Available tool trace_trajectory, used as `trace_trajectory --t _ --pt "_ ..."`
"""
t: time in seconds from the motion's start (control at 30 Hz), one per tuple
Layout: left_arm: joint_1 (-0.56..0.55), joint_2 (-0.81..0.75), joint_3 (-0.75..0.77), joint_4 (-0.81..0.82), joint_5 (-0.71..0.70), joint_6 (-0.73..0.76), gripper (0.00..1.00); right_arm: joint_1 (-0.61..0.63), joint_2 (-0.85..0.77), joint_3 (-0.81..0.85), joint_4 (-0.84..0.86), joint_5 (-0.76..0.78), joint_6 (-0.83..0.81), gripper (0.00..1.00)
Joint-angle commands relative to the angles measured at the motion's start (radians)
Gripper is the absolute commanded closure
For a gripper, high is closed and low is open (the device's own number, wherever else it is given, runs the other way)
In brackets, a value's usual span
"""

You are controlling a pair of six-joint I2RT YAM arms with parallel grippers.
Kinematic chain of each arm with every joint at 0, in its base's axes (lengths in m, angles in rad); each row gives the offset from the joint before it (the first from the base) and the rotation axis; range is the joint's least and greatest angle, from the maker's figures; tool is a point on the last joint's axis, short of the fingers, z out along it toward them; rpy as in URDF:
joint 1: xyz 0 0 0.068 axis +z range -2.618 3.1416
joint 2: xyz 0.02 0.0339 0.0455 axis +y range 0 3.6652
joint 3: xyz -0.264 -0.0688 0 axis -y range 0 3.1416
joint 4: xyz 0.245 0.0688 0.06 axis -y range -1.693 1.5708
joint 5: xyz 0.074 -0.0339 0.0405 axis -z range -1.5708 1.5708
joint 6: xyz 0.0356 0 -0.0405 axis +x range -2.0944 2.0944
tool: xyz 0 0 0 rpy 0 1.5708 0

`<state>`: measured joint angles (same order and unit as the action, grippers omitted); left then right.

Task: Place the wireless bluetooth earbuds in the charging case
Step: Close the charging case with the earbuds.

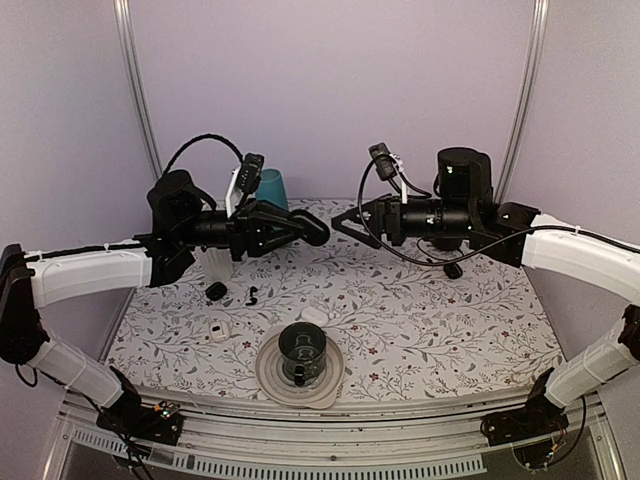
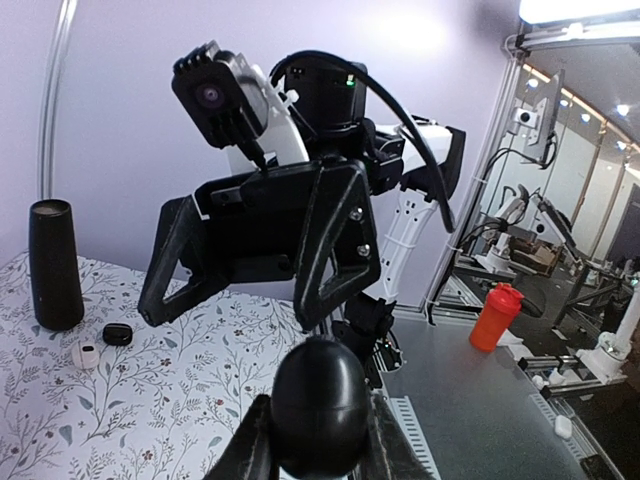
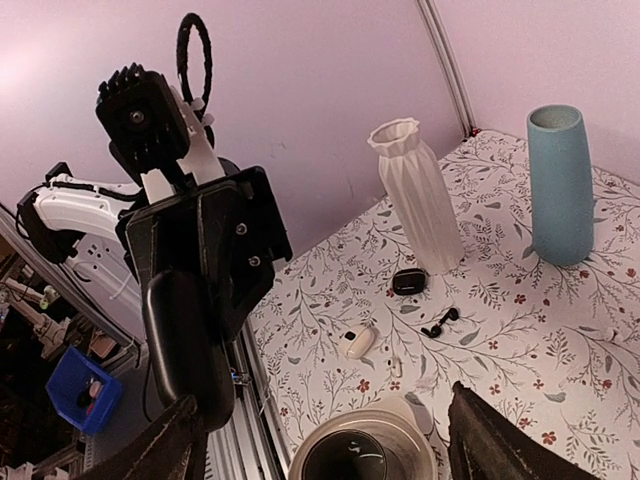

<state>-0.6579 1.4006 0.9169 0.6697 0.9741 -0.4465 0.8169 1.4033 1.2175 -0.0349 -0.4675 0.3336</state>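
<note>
My left gripper (image 2: 320,435) is shut on a glossy black oval charging case (image 2: 320,400), held up in the air above the table; the case's lid looks closed. In the top view, the case (image 1: 312,229) points at my right gripper (image 1: 348,221), which hovers just to its right with its jaws wide apart and nothing between them. My right gripper (image 3: 320,450) faces the held case (image 3: 187,350). A black hook-shaped earbud (image 3: 440,321) lies on the floral cloth in front of the white vase, also visible from above as the earbud (image 1: 252,296).
On the cloth lie a small black pod (image 1: 216,291), a white pod (image 1: 218,330) and a dark cup on a pale plate (image 1: 268,375). A white vase (image 3: 415,195), teal vase (image 1: 272,187) and black cylinder (image 1: 462,175) stand at the back. Another small black pod (image 1: 453,270) lies on the right.
</note>
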Motion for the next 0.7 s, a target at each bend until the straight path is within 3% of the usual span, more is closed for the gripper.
trace_trajectory --t 0.0,0.37,0.67 --pt "0.006 -0.017 0.0 0.035 -0.002 -0.006 1.0 -0.005 -0.039 -0.035 0.107 -0.046 0.068 0.15" --pt "0.004 -0.012 0.002 0.033 -0.013 -0.013 1.0 -0.005 -0.037 -0.043 0.159 -0.1 0.072 0.14" --pt "0.004 0.014 0.002 0.054 -0.058 -0.066 1.0 0.04 0.004 -0.039 0.223 -0.15 0.021 0.36"
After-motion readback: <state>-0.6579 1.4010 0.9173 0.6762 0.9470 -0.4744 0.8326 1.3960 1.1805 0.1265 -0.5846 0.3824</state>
